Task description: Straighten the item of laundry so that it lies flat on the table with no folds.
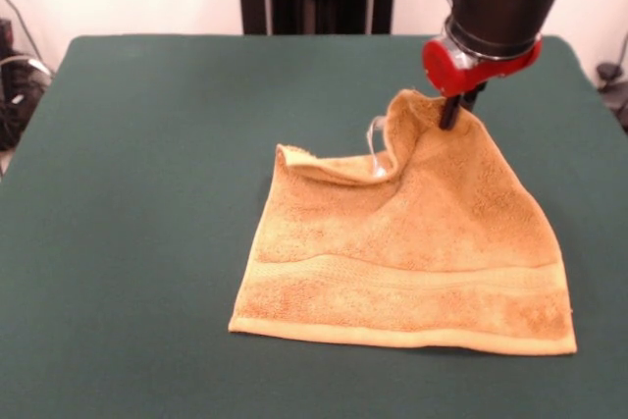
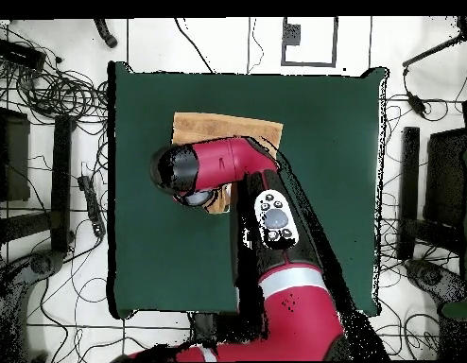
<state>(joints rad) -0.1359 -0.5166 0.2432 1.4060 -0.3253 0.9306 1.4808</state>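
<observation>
Front view: the gripper (image 1: 453, 113) is pinching the towel's (image 1: 412, 252) far corner, lifting it off the table (image 1: 147, 193) while its near edge is lying flat.

Dark green felt surface (image 1: 147, 193) is mostly bare, just the golden-orange towel (image 1: 412, 272) lying on it with one far corner lifted up.

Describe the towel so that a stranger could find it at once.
On the large dark green felt-covered table, look below the red and black arm's claw. There lies a small golden-orange terry-cloth towel, the only thing on the table: its near edge lies flat, while one far corner is pinched up.
</observation>
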